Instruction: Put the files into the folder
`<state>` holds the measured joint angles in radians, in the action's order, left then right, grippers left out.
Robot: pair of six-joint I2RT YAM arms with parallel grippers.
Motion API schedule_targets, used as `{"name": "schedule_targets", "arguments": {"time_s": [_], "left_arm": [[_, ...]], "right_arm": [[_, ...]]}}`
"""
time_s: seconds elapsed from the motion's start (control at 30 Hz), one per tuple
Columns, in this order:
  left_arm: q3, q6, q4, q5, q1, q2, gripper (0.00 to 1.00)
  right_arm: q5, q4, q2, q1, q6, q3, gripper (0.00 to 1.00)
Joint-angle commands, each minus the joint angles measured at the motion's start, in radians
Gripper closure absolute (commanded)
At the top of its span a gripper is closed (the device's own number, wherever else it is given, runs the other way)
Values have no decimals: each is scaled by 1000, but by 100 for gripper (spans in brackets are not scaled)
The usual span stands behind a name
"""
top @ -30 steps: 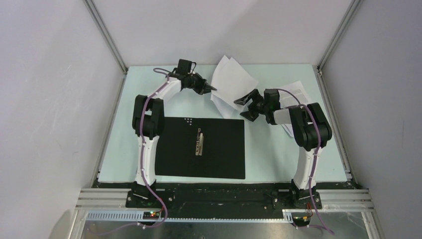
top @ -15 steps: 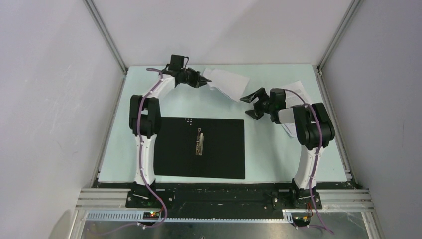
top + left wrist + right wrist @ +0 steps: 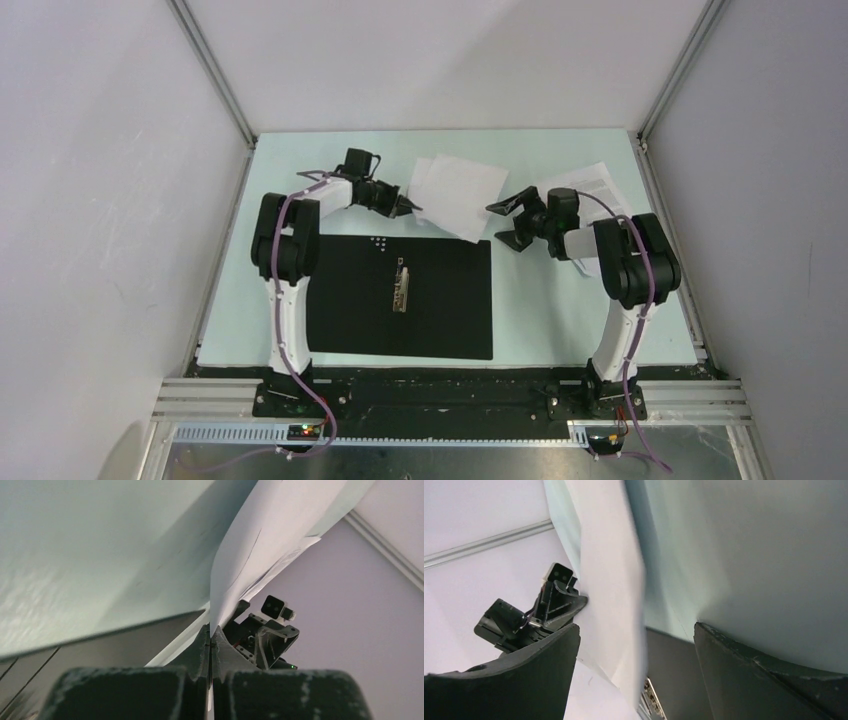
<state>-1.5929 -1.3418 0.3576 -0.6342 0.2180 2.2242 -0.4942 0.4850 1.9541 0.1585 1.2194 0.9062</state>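
My left gripper (image 3: 408, 206) is shut on the near-left edge of the blank white files (image 3: 455, 188), which hang spread just behind the folder (image 3: 450, 300). The folder lies open and flat, black inside, with a metal clip (image 3: 402, 288) at its middle. In the left wrist view the sheets (image 3: 260, 540) rise out of my pinched left gripper (image 3: 211, 641). My right gripper (image 3: 507, 222) stands open right of the sheets, holding nothing. In the right wrist view its open gripper (image 3: 636, 626) frames the sheet's edge (image 3: 609, 580) without touching it. Printed files (image 3: 602, 183) lie at the back right, partly under the right arm.
The pale green table (image 3: 560, 310) is bounded by grey walls with aluminium rails at the sides and back. The two arm bases sit at the near edge. The folder's far edge with white dots (image 3: 378, 241) lies just below the left gripper.
The left gripper has pulled the blank sheets away from the back wall toward the folder, and they now hang flatter. The right gripper has shifted slightly right and stays open.
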Motion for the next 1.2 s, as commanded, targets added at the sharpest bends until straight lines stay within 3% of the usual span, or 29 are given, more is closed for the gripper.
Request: {"name": "schedule_targets", "arguments": {"time_s": [0.0,0.37,0.6,0.93,1.07,1.17], "left_arm": [[105,36,-82,-31,20,-163,100],[425,-11,-289,-41,45,-315,100],[483,-8,-331,-49,64,-350,100],[545,-8,-381,-76,90,-398,100],[556,2,-384,-85,100,-408,100],[572,20,-384,-91,111,-416,100]], "right_arm": [[-4,74,-52,-4,58,-109,11],[13,187,-113,0,95,-262,10],[4,243,-106,42,132,-283,11],[13,377,-23,120,225,-282,21],[20,402,-26,121,236,-282,28],[26,402,-37,115,232,-282,48]]}}
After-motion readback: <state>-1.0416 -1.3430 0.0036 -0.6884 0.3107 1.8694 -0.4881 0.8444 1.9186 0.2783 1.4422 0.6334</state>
